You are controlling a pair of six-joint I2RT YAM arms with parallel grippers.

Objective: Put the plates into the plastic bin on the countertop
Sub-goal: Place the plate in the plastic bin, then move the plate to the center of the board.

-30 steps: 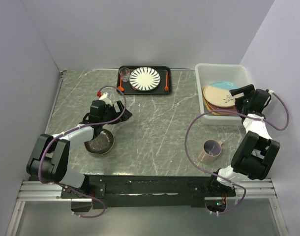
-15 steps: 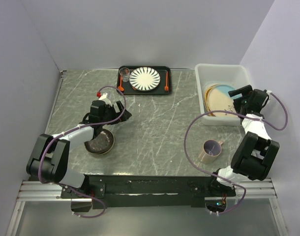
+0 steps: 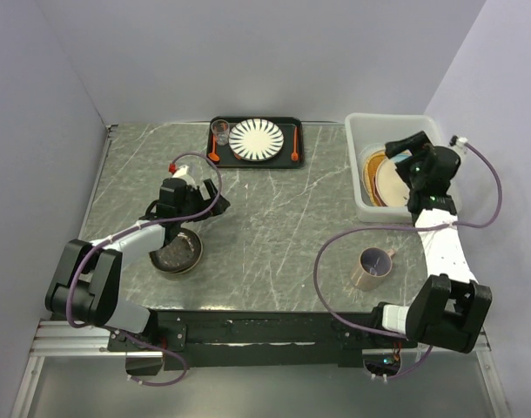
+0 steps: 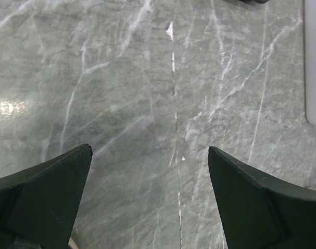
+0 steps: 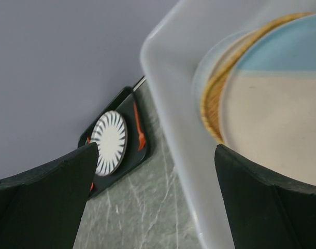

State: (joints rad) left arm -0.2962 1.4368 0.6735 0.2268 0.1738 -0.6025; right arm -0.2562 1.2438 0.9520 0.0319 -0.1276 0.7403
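Note:
The white plastic bin (image 3: 361, 131) stands at the back right of the grey-green countertop (image 3: 283, 218). It holds a stack of plates (image 3: 386, 185). In the right wrist view the top one is the pale blue-cream plate (image 5: 282, 114), with the tan woven plate's edge (image 5: 209, 104) under it. My right gripper (image 3: 398, 148) hangs open and empty over the bin; its wrist view (image 5: 154, 155) looks past the bin's rim (image 5: 173, 98). The dark brown patterned plate (image 3: 177, 252) lies by my left arm. My left gripper (image 3: 211, 203) is open and empty over bare countertop (image 4: 150, 150).
A flat black tray (image 3: 287, 158) at the back centre carries the white plate with dark stripes (image 3: 256, 138), a small glass (image 3: 220, 131) and orange utensils. A tan mug (image 3: 373, 264) stands near the front right. Grey walls enclose the table.
My right gripper has risen and swung left from the bin's right side to over the bin. The top plate has settled onto the stack. The left arm has hardly moved.

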